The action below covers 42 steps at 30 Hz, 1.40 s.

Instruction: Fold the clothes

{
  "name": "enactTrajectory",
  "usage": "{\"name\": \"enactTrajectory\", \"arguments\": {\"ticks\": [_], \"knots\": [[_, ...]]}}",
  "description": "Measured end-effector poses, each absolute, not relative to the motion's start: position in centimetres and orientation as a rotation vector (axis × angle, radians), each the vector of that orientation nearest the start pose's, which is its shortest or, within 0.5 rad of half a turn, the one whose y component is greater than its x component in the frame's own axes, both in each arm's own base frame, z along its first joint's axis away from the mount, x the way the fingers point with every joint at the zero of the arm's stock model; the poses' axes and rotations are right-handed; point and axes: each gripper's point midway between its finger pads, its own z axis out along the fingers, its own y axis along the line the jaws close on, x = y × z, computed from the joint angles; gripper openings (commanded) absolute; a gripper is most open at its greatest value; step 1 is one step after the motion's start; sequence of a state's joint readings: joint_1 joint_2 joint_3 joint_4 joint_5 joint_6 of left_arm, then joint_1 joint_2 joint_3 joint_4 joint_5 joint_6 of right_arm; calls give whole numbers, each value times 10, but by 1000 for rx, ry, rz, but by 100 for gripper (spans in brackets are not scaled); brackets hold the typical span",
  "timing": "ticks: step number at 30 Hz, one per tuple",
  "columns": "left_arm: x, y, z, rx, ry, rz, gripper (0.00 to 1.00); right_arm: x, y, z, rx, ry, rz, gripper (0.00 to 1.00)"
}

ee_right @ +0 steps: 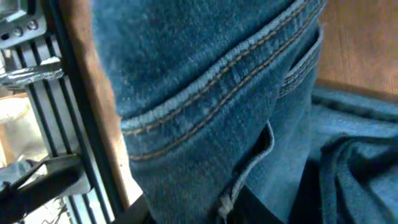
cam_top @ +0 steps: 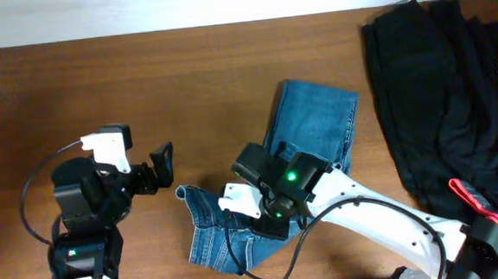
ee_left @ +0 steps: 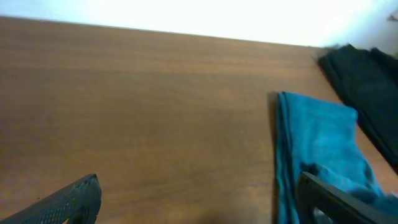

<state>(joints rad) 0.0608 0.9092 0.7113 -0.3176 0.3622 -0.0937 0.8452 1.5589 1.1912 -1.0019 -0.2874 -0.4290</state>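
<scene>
Denim in medium blue, faded in lighter patches, makes up the jeans [cam_top: 313, 123]. They lie near the middle of the wooden table [cam_top: 141, 77]. One end rests flat and rectangular toward the far edge. The other end is bunched and creased on the near side.

The right gripper [cam_top: 269, 214] sits directly over that bunched end. Its wrist view is filled by fabric at close range: coarse twill, a doubled line of tan stitching along a curved seam, and a frayed edge. The jaws are pinching the cloth. The position suits holding the waist end for a fold.

The left gripper [cam_top: 166, 164] hovers over bare wood to the left of the jeans, jaws spread wide and holding nothing. It points toward the garment, probably standing by to pin or take an edge.

Black garments [cam_top: 453, 75], soft and heaped in loose folds, occupy the far right corner, just beside the jeans. They appear set aside.
</scene>
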Motion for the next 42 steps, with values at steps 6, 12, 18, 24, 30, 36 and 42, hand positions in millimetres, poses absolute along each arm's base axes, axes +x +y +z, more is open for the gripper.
{"name": "enactTrajectory", "arguments": {"ticks": [6, 12, 18, 24, 30, 36, 42], "knots": [[314, -47, 214, 75, 2088, -433, 99, 205, 282, 117, -1662, 2301, 383, 52], [314, -47, 215, 76, 2085, -433, 99, 277, 263, 167, -1274, 2317, 81, 75], [314, -47, 214, 76, 2085, -433, 99, 353, 180, 229, -735, 2368, -9, 77], [314, -47, 214, 76, 2085, -433, 99, 341, 115, 148, -506, 2826, 178, 69], [314, -47, 215, 76, 2084, -433, 99, 302, 111, 47, -432, 3281, 332, 69], [314, -47, 215, 76, 2084, -433, 99, 295, 115, 8, -353, 3407, 378, 70], [314, -47, 215, 76, 2085, -433, 99, 360, 126, 8, -52, 3159, 509, 74]]}}
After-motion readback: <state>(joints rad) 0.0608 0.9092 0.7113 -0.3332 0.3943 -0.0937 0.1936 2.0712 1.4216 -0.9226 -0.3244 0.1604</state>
